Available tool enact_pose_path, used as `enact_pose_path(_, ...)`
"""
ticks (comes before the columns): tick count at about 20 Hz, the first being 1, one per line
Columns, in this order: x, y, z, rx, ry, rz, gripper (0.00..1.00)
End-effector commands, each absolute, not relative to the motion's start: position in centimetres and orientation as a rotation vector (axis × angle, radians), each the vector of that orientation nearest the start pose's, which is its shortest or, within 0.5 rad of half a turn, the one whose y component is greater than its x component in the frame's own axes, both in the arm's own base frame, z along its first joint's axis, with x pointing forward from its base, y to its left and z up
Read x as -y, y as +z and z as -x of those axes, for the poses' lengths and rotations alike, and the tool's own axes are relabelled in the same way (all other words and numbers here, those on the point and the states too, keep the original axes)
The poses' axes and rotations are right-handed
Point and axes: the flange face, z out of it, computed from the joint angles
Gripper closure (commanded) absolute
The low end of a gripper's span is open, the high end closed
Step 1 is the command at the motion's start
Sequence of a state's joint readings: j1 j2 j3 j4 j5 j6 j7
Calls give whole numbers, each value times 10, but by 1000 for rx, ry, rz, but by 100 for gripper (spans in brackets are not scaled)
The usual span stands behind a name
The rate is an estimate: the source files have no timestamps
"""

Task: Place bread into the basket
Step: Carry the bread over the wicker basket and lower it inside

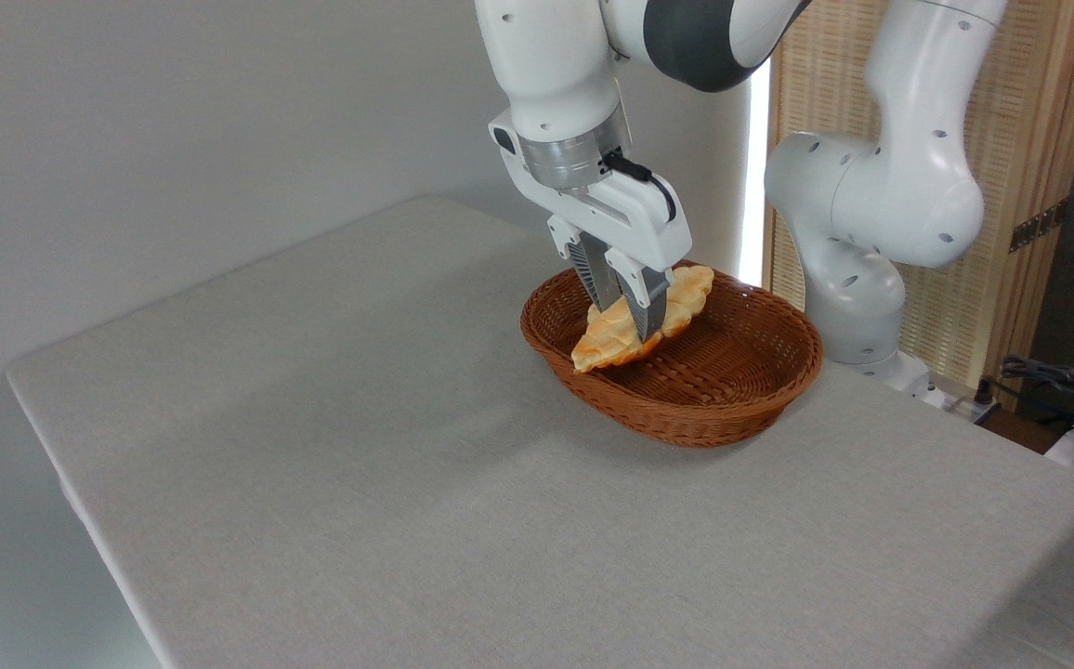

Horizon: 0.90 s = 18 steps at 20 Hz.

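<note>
1. The bench (pixel 333 446) was seen to fill most of the view, covered in a pale grey cloth, with its near corner cut off by the lower edge of the picture.
2. The white robot arm (pixel 881 186) was seen to rise from its base at the far right edge of the bench, behind the basket, and to bend over towards the middle, with its wrist pointed downward.
3. A screen of pale woven slats in a wooden frame (pixel 1020 167) was seen behind the arm at the right, and a plain grey wall was seen at the left.
4. The basket (pixel 760 390), oval and of reddish-brown wicker with a thick braided rim, was set on the bench right of centre, just in front of the arm's base.
5. The bread (pixel 686 297), a long golden-orange pastry with pointed ends, was held within the basket's outline, tilted, with its lower left tip up at the near left rim and its upper right end raised to about the level of the far rim. Whether the lower tip touched the rim could not be told.
6. The fingers (pixel 625 302) were closed upon the middle of the bread, one on each flat side, with only the pastry's thickness left between them.
7. Some dark cables (pixel 1057 376) were seen at the far right, beyond the bench.
</note>
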<state>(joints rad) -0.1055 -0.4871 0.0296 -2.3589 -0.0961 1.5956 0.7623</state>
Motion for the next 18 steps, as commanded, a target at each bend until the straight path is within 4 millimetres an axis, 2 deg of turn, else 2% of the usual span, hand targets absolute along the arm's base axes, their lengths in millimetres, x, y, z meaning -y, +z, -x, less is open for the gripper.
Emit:
enact_pose_path(1, 33, 488, -365, -1373, 388, 3036, 33)
enact_pose_path(3, 32, 487, -365, -1387, 390, 3034, 32)
enact_pose_path(4, 30, 486, -365, -1383, 394, 3039, 24)
enact_pose_path(5, 30, 485, -365, -1383, 396, 3039, 9)
enact_pose_path(6, 30, 484, -365, -1383, 401, 3040, 1)
enact_pose_path(18, 31, 469, -377, -1379, 417, 3041, 0)
